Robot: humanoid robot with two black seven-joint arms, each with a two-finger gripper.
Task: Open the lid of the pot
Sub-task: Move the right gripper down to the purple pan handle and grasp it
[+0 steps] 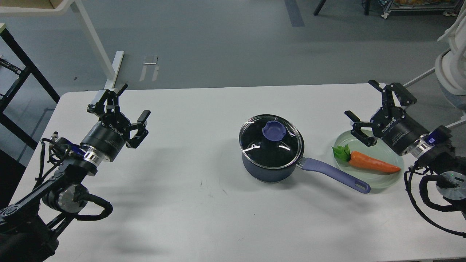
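Observation:
The dark-blue pot (267, 171) stands right of the table's middle, its long purple-blue handle (335, 175) pointing right and toward me. The glass lid (255, 140) rests flat on the pot, with its purple-blue knob (274, 130) on top. My left gripper (134, 101) is open at the table's left, well away from the pot. Over the far left rim of a plate, to the right of the pot, my right gripper (361, 99) hangs open. Neither gripper holds anything.
A pale green plate (371, 180) holding an orange toy carrot (371, 163) with green leaves sits right of the pot, and the handle's end overlaps its near edge. The white table (196, 196) spreads between my arms. Beyond its far edge lies grey floor with white table legs.

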